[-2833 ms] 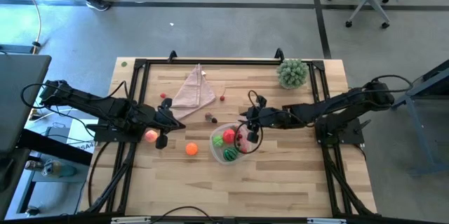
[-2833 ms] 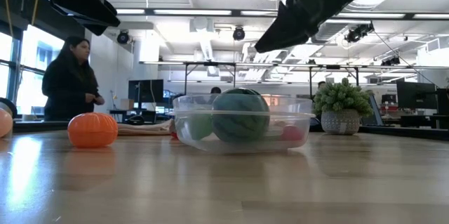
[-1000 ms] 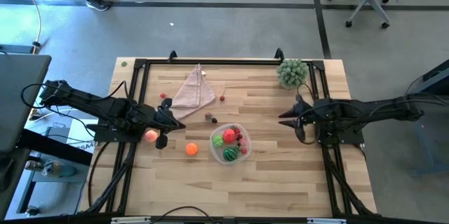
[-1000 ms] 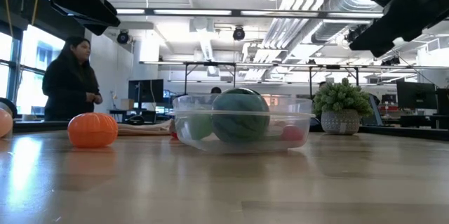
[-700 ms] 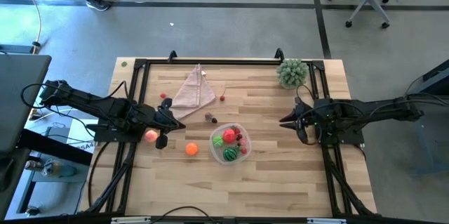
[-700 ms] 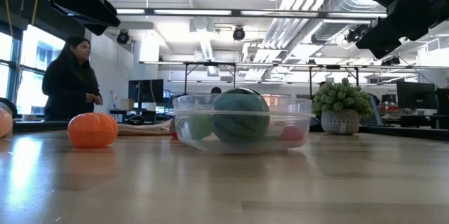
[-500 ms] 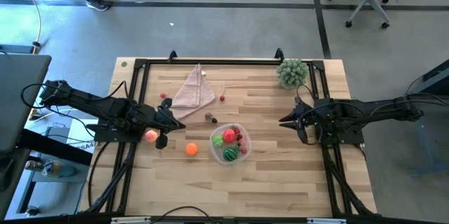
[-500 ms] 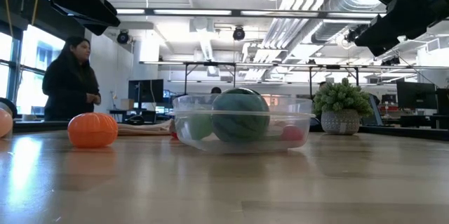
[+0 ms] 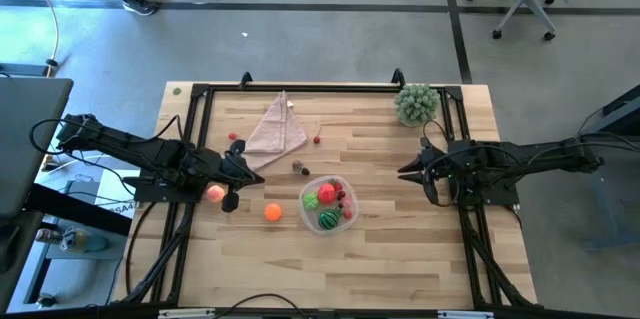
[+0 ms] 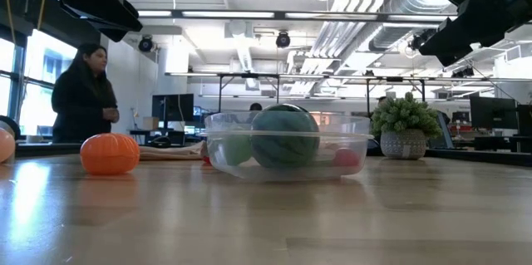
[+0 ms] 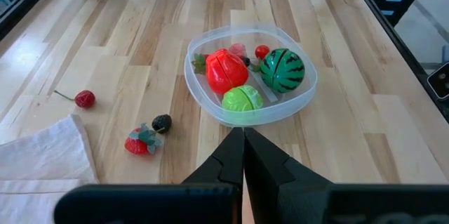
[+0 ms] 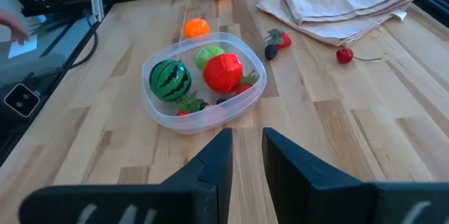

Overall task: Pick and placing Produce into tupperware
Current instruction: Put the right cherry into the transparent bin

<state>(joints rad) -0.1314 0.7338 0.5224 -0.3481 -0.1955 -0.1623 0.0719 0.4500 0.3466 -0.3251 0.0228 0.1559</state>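
The clear tupperware stands mid-table on its flat bottom. In it lie a red apple, a green apple, a striped melon and small red berries. Resting on the wood outside it are an orange, a pink peach, a strawberry with a dark berry and a cherry. My left gripper hangs shut and empty over the table's left side, above the peach. My right gripper hovers near the right edge. Its fingers are a little apart with nothing between them.
A folded pink cloth lies at the far left with a red berry beside it. A pale-green potted plant stands at the far right corner. A black frame runs along the table's edges. A person stands beyond the table.
My right gripper has drawn back from above the tupperware toward the table's right edge, and over the last second it has hung still there. The fruits and the tupperware have not moved.
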